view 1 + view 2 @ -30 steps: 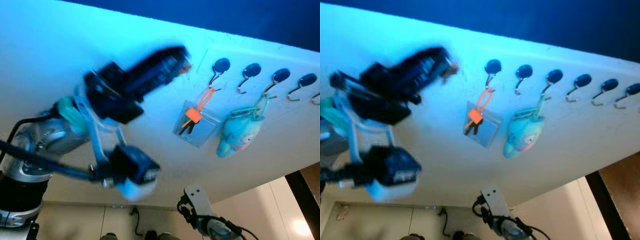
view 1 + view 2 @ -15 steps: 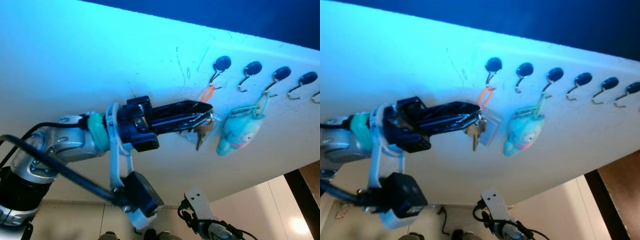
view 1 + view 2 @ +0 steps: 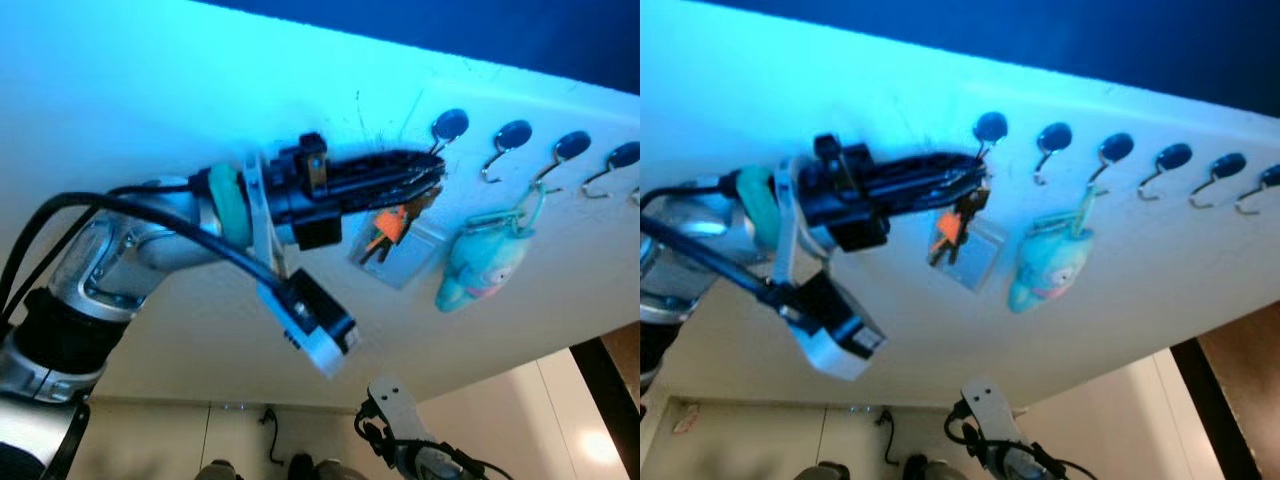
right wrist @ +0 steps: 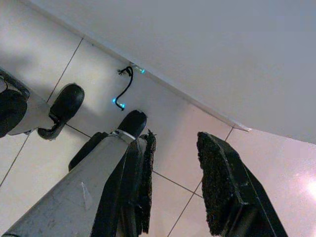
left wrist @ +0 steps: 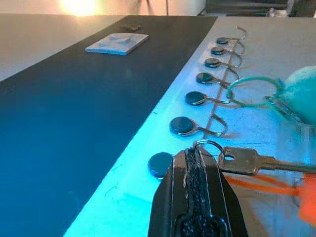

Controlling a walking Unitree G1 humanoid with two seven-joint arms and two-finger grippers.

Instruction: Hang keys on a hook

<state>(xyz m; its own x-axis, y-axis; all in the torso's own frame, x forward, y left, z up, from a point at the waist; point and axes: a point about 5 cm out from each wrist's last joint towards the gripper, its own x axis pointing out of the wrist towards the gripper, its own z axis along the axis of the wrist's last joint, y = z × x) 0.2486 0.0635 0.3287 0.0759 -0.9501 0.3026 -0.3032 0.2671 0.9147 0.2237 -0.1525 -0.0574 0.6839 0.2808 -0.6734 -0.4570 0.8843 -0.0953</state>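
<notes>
The silver left arm reaches rightward along the white wall, its black-fingered left end effector (image 3: 425,180) pinching the silver keys' ring (image 5: 210,144) just beside the leftmost black-capped metal hook (image 3: 446,128). Right end effector (image 4: 175,185) hangs spread.

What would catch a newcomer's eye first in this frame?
The left gripper stands out, stretched up to the white wall, its fingers shut on a key ring with a key right at the first hook of a row of black-capped hooks. Beside it hang an orange-tagged clear pouch and a light blue plush toy on a green ring. The right gripper hangs open above the tiled floor.
</notes>
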